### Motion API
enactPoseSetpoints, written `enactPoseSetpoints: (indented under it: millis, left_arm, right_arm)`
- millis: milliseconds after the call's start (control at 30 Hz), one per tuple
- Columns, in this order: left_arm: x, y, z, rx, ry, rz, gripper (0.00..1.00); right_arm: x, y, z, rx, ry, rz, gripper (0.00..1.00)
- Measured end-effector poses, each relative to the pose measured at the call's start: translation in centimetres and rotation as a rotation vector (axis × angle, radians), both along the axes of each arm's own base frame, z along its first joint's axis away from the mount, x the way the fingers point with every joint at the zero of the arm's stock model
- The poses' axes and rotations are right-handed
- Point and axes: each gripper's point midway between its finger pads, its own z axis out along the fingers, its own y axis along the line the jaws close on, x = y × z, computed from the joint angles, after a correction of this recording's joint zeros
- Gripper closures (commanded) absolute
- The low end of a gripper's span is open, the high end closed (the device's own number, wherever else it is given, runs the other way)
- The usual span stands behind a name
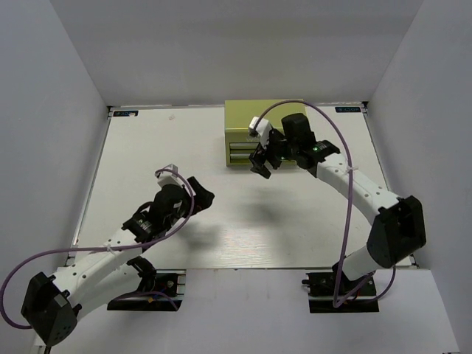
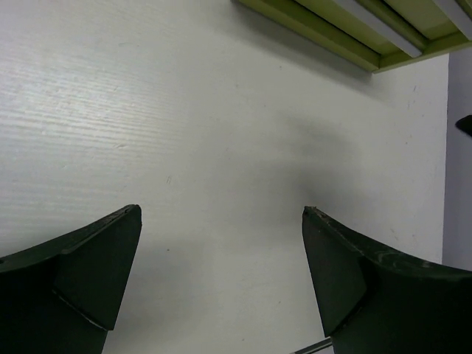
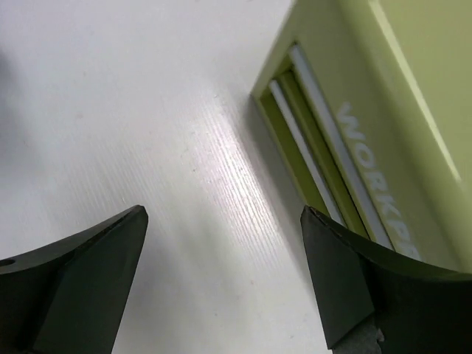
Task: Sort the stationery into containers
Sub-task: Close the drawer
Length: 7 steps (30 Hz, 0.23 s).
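Seemingly poised to work a front drawer point(image 1: 242, 153), with the right hand point(image 1: 262, 165) spread apart and empty just before the olive-green metal tool chest point(image 1: 240, 125) at upper centre, the left hand point(image 1: 204, 193) equally apart over the white table point(image 1: 147, 147) lower left, no stationery in view.

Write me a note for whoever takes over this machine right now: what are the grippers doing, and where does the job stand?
Left gripper: open, empty, over bare table.
Right gripper: open, empty, just in front of the chest, near its drawers.
Chest: at the far edge of the table, both drawers look shut.
Pens: none in view on the table or in either gripper.
Done: cannot tell; the pens may be inside the chest.
Left: check the drawers before assuming the sorting is finished.
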Motion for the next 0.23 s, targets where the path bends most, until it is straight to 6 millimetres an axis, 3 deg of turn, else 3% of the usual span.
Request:
enactPoseSetpoints:
  millis: [133, 233]
  left_arm:
    - [1.1, -1.3, 1.4, 0.04, -0.044, -0.067, 0.0]
    - [2.0, -2.3, 2.8, 0.052, -0.084, -0.11, 0.0]
  right_arm:
    - [0.8, -1.7, 2.5, 0.075, -0.011, -0.163, 0.1]
    - [1.0, -3.4, 3.3, 0.104, -0.037, -0.267, 0.1]
